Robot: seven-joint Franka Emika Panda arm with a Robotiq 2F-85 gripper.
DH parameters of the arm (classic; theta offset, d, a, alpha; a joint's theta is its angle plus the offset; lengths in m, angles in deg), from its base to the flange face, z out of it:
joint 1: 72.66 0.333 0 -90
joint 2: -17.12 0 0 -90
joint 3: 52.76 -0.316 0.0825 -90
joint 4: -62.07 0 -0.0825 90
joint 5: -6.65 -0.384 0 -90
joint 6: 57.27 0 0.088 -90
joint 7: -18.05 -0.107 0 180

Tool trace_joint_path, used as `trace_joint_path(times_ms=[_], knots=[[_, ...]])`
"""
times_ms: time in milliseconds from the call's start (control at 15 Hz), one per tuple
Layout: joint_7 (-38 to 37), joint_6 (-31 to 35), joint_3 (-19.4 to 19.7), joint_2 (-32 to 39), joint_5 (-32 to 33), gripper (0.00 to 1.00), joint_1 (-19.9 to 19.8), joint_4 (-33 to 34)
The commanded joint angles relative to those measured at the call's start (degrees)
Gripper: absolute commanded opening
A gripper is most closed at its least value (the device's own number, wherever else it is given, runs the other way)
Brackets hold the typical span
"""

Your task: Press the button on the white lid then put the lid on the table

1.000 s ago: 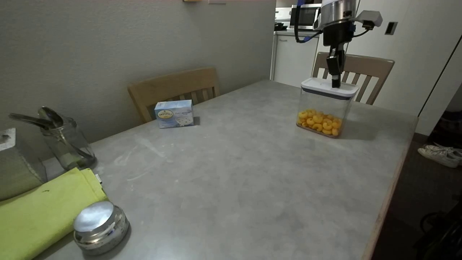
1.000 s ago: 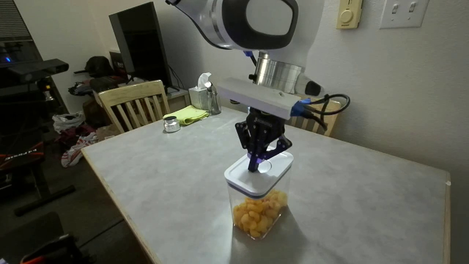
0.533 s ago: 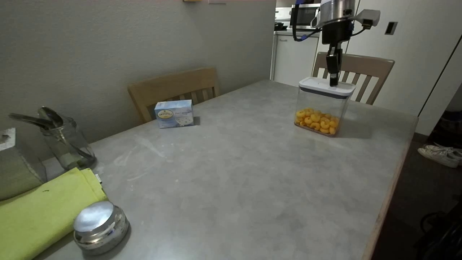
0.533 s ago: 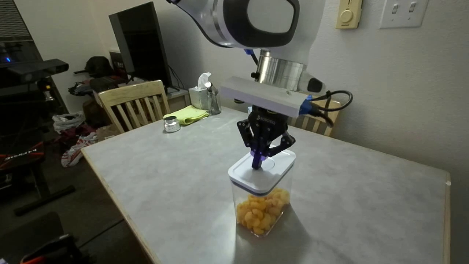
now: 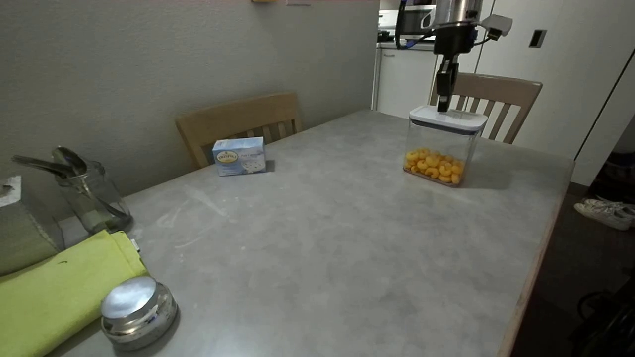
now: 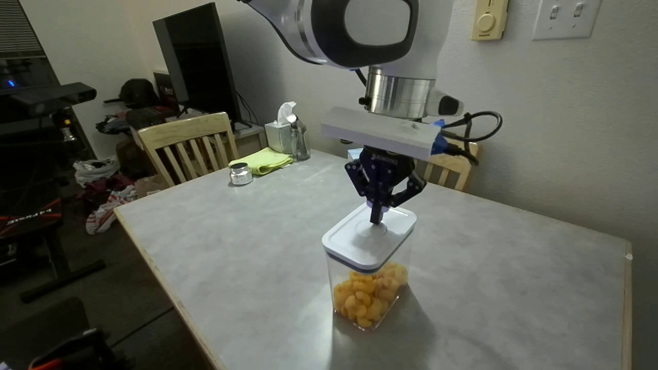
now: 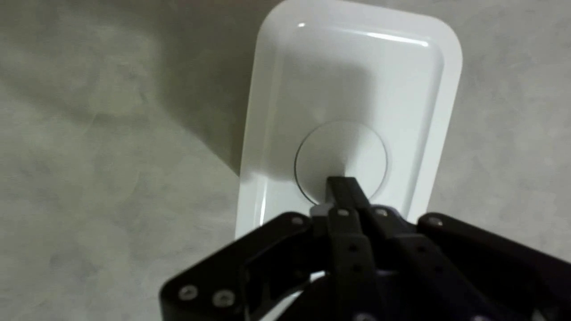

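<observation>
On a large light grey mottled table [image 5: 322, 258], from the left: one grey tissue box [image 5: 25, 238], cut off by the edge of the view; a white tissue [image 6: 286, 113] stands out of its top in an exterior view. One yellow-green folded cloth [image 5: 69, 292], lying flat in front. One clear glass jar [image 5: 101, 210], metal cutlery [image 5: 70, 159] leaning in it. One round silver metal pot [image 5: 139, 312], upright, just beside the cloth; contact between them cannot be told.

Towards the wall, one pale blue cardboard tea box [image 5: 239, 156], with a slatted wooden chair [image 5: 243, 116] behind.

Right of these, one clear rectangular plastic container [image 5: 441, 141], upright, orange-yellow curled pieces [image 5: 431, 166] filling its lower part. One flat white plastic rounded-rectangle lid [image 5: 465, 120], seated on the container, top face up. Long axis: lower left to upper right in an exterior view [image 6: 349, 244]; nearly up and down in the wrist view, upper end leaning slightly right. One greyish round button [image 7: 341, 149], at the lid's middle; whether sunk or raised cannot be told.

One black two-finger gripper [image 6: 377, 220], pointing straight down above the button, fingers together side by side; contact with the button cannot be told.

Far right: one brown slatted wooden chair [image 5: 496, 89] behind the container; white shoes [image 5: 605, 213] on the floor.
</observation>
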Motion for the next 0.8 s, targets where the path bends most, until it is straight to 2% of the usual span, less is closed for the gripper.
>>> trace_joint_path(times_ms=[0, 733], knots=[[1.53, 2.67, -0.44, 0.81, -0.84, 0.00, -1.49, -0.75], [0.65, 2.45, -0.60, 0.99, -0.64, 0.00, -1.63, -0.87]])
